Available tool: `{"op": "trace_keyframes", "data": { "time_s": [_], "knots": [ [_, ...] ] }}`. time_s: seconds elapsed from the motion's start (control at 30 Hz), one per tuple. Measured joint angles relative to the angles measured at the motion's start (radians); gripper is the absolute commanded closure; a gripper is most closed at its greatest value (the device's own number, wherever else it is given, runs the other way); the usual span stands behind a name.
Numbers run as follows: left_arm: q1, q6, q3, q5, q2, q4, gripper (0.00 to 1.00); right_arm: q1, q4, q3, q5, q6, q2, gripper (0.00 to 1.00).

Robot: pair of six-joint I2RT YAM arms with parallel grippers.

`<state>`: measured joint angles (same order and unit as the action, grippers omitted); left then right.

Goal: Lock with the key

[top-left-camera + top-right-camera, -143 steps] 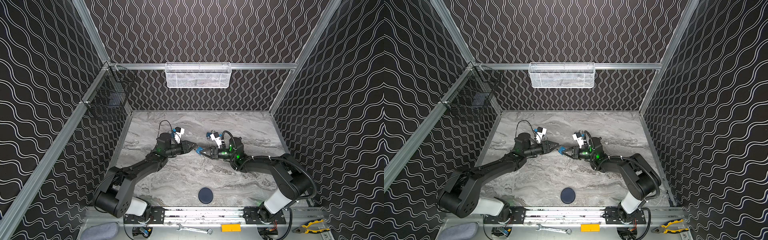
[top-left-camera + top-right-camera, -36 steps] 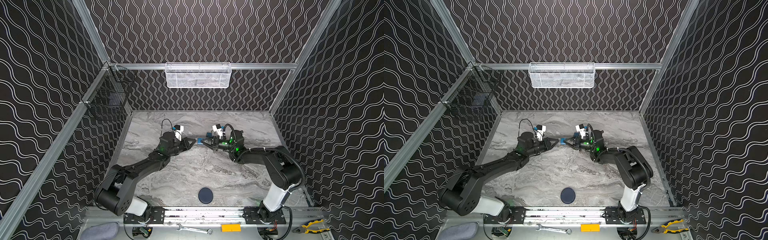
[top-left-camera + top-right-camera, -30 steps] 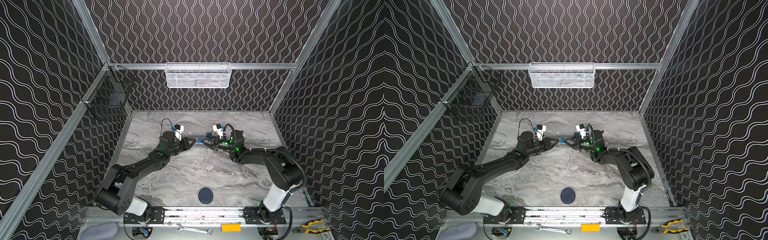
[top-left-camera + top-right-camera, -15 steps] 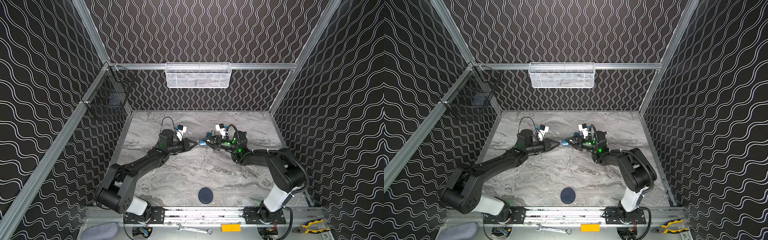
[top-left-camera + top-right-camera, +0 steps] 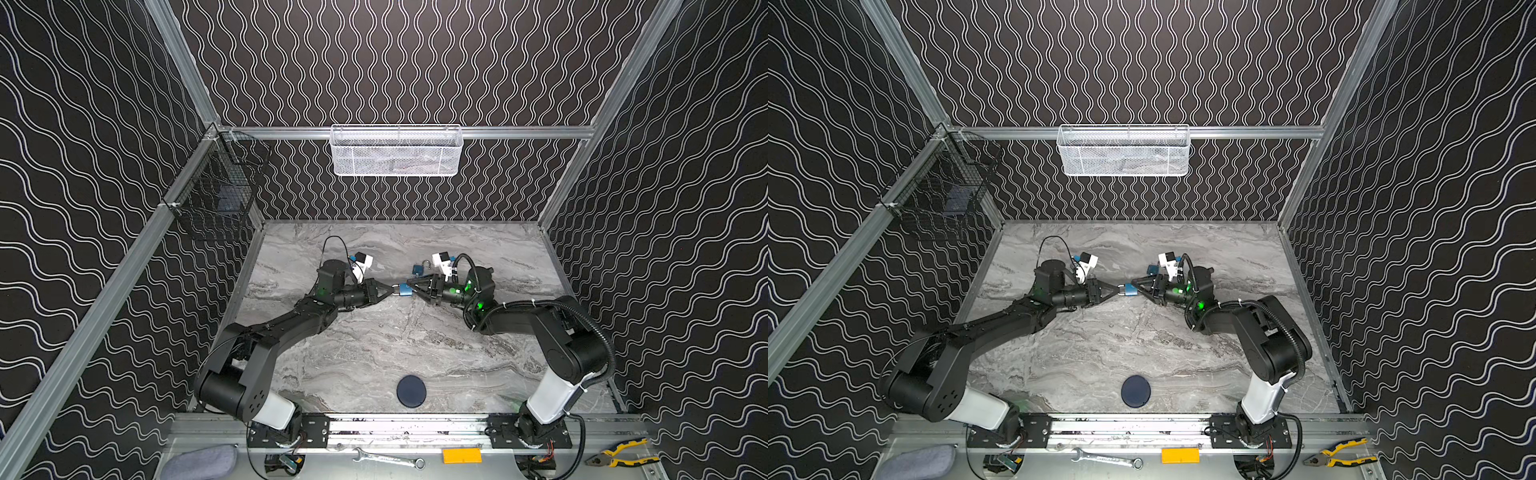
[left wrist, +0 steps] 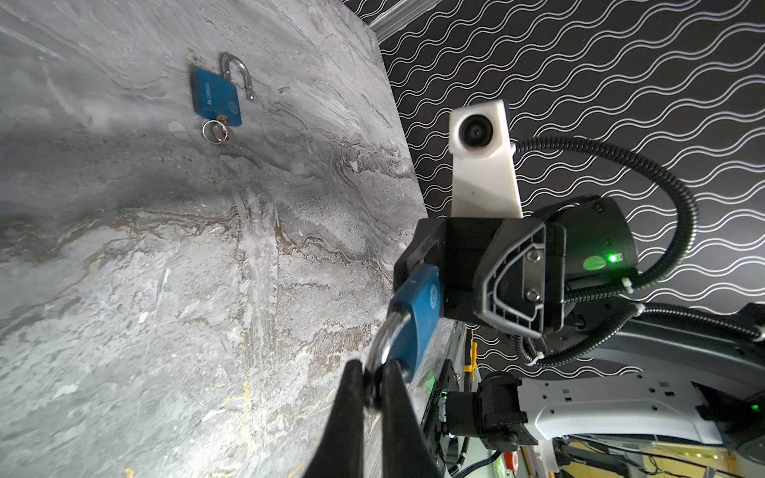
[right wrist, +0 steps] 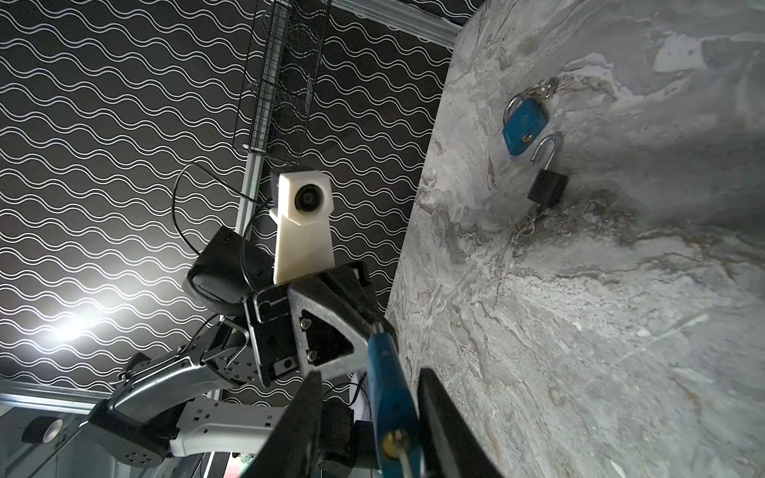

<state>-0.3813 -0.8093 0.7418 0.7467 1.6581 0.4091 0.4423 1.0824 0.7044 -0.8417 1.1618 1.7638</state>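
Note:
A blue padlock hangs above the middle of the marble table between both grippers. My left gripper is shut on its silver shackle. My right gripper stands open around the blue body. One finger lies against the body and the other stands apart from it. A key sticks out of the brass keyhole in the padlock's base.
Other padlocks lie on the table: a blue one with an open shackle and key ring, another blue one, and a black one. A dark disc lies near the front. A white basket and a black wire basket hang on the walls.
The right gripper's jaws have parted from the padlock body. The left gripper has closed on the shackle. The right gripper and the padlock have shifted slightly toward the back.

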Motion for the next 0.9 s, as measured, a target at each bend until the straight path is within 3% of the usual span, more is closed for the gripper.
{"op": "trace_keyframes", "data": {
  "time_s": [0.4, 0.9],
  "knots": [
    [0.003, 0.0, 0.013, 0.011, 0.004, -0.003, 1.0, 0.0, 0.056, -0.027, 0.02, 0.005, 0.017, 0.77],
    [0.014, -0.027, 0.005, 0.03, 0.013, 0.018, 1.0, 0.0, 0.104, -0.046, 0.02, 0.019, 0.019, 0.84]
  ]
}}
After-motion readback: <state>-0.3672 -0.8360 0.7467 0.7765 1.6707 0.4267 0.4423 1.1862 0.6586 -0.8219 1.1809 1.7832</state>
